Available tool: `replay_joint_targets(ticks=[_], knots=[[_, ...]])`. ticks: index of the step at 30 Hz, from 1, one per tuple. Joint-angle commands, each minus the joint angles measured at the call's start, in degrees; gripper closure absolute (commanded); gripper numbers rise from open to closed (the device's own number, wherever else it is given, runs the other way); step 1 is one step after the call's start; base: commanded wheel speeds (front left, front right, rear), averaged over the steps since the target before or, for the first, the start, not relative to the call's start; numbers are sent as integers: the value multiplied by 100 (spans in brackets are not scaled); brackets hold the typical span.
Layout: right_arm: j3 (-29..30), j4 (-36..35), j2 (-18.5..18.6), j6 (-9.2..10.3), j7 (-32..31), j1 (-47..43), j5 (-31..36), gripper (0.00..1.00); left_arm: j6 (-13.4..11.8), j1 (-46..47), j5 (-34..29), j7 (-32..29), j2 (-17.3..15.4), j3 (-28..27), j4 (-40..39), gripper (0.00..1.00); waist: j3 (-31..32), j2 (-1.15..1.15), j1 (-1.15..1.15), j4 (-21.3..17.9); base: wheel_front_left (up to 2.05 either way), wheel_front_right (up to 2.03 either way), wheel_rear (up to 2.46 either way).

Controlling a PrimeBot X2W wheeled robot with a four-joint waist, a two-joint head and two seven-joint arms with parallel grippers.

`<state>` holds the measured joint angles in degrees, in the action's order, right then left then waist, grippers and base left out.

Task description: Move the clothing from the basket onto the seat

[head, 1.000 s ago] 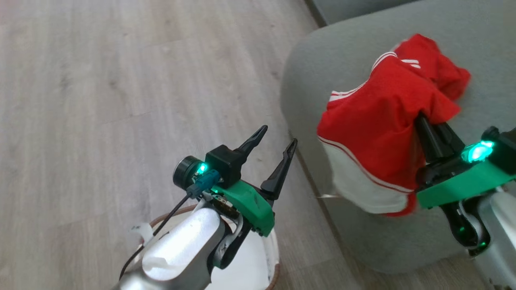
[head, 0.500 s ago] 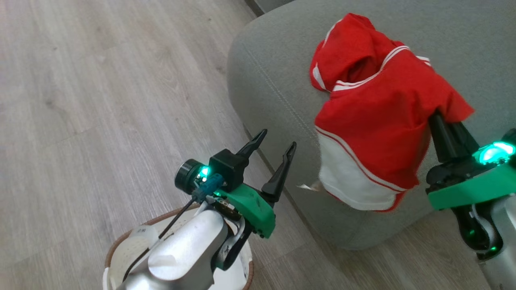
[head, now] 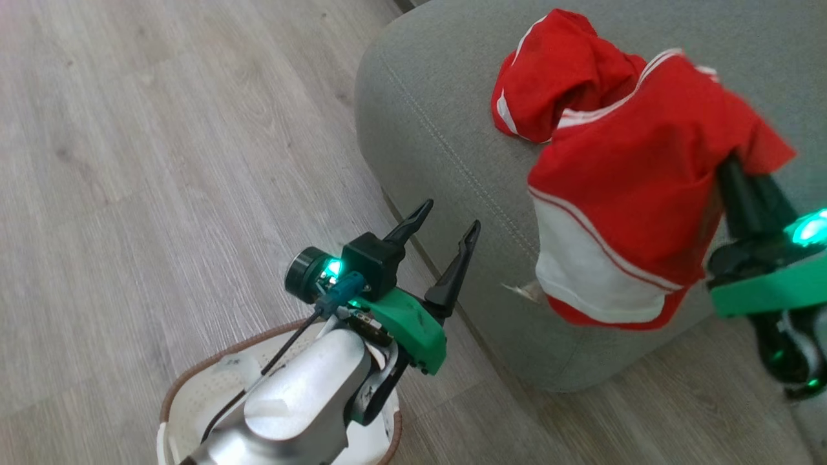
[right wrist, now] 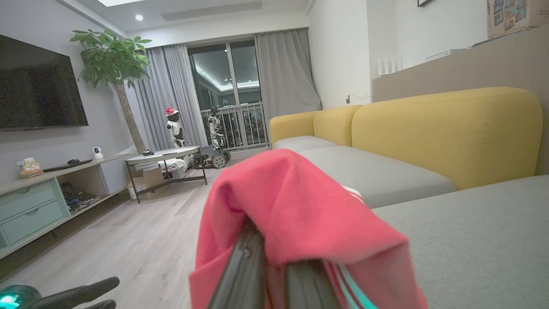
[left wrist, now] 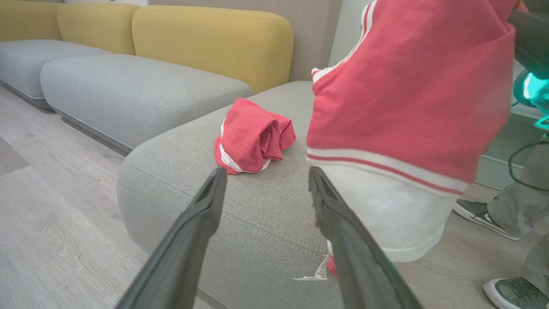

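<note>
Right arm reaches in over the seat's front edge. The right gripper (head: 742, 187) has its fingers clamped on a bright red jersey garment (head: 633, 187) with a white panel, which hangs down over the edge of the large grey-green upholstered seat (head: 426, 110). A second bunched red garment (head: 555, 71) lies on the seat top. The left gripper (head: 449, 216) is raised off the seat's corner, fingers wide and empty, above the cream oval plastic basket (head: 200, 394). Versus half a second ago the camera has shifted and both grips are unchanged. The hanging garment is possibly further along the seat.
</note>
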<state>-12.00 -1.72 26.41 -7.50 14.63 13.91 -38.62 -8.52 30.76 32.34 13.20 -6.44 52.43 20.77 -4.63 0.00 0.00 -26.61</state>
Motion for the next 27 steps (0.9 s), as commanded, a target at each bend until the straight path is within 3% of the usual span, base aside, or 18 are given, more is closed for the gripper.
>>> replay_joint_targets(ticks=[1, 15, 21, 27], knots=[[73, -193, 250, 1, 37, 403, -103, 100, 20, 358, -84, 23, 9, -168, -124, 0, -82, 0, 0, 30, 0, 0, 0], [72, 686, 1272, 1, 37, 2202, -929, 100, -92, 1012, -332, -237, 217, 96, 51, 0, -1153, 0, 0, 417, 0, 0, 0], [-58, 1549, 1889, 1, 37, 2997, -1176, 100, -192, 1552, -516, -400, 316, 317, 158, 0, -1907, 0, 0, 720, 0, 0, 0], [-47, 2389, 2251, 1, 37, 3600, -1414, 100, -327, 2028, -614, -476, 351, 567, 222, 0, -2587, 0, 0, 966, 0, 0, 0]])
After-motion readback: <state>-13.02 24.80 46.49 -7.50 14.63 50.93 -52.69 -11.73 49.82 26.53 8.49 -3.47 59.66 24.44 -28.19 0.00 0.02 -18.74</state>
